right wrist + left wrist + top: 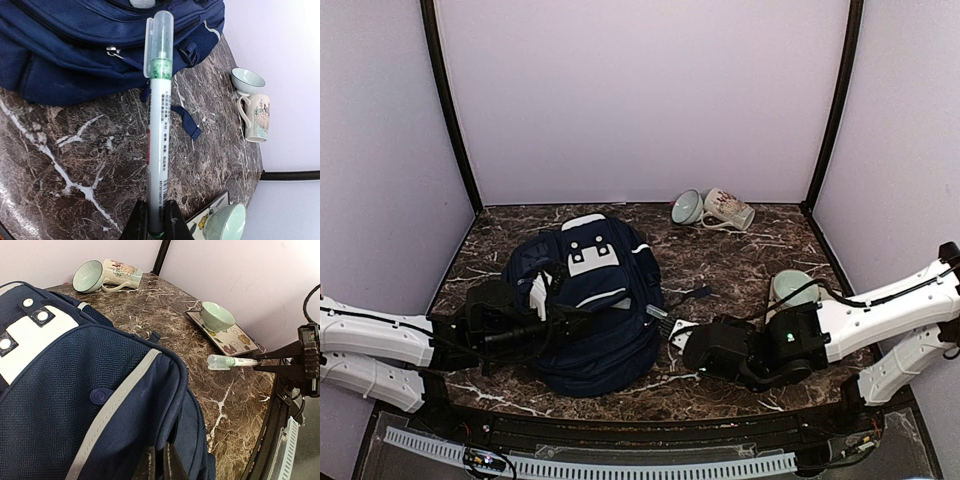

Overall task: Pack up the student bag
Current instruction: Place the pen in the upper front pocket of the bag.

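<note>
Top external: student bag (595,300) lies flat on the marble table (730,262), left of centre, white patch facing up toward the back wall. Its left side runs close to the table's left edge and its bottom bulge sits near the front edge. Bare marble shows behind the bag and across the middle right.

Left gripper (552,322) lies across the bag's left half. In the left wrist view the fingers (172,467) are nearly together, pressed at a fold of navy fabric. Jaws are closed down narrow; can't tell whether fabric is pinched between them.

Right gripper (682,338) is low over the table just right of the bag, with only a thin strip of marble between them. Its jaws are clamped on a pen (160,125) with a white barrel, green tip and clear cap. The capped end points at the bag's zip side and is just short of it in the left wrist view (232,361). A loose strap (185,120) trails from the bag onto the table under the pen.

Back right: a mug (730,209) lies on its side by the back wall, with a small bowl (686,207) tipped against it. Right edge: a green bowl (790,287) sits on a floral tray (235,340), partly covered by the right arm from above. Open room lies between the tray and the mug.
</note>
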Controlling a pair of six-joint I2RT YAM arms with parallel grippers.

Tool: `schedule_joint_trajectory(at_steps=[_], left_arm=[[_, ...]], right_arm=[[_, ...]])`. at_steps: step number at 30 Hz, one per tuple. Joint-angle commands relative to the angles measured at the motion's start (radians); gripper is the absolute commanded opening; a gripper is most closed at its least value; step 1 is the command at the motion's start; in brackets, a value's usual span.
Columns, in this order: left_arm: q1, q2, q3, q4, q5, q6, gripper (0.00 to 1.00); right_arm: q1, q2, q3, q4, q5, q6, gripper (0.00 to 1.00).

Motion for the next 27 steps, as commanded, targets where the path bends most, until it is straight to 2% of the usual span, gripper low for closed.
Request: schedule_joint_trajectory(at_steps=[1,12,27], left_arm=[[-0.006,-0.029,-0.014,0.003,-0.008,-0.021,0.00],[-0.006,-0.044,-0.017,-0.005,-0.003,-0.024,0.00],[-0.006,-0.073,-0.030,0.026,0.067,-0.028,0.00]], right_arm=[[0.035,0.021,0.045,-0.008,-0.014,-0.073,0.00],[0.047,0.052,0.071,0.107,-0.114,-0.180,0.00],[0.031,0.180,0.116,0.278,-0.015,-0.323,0.00]])
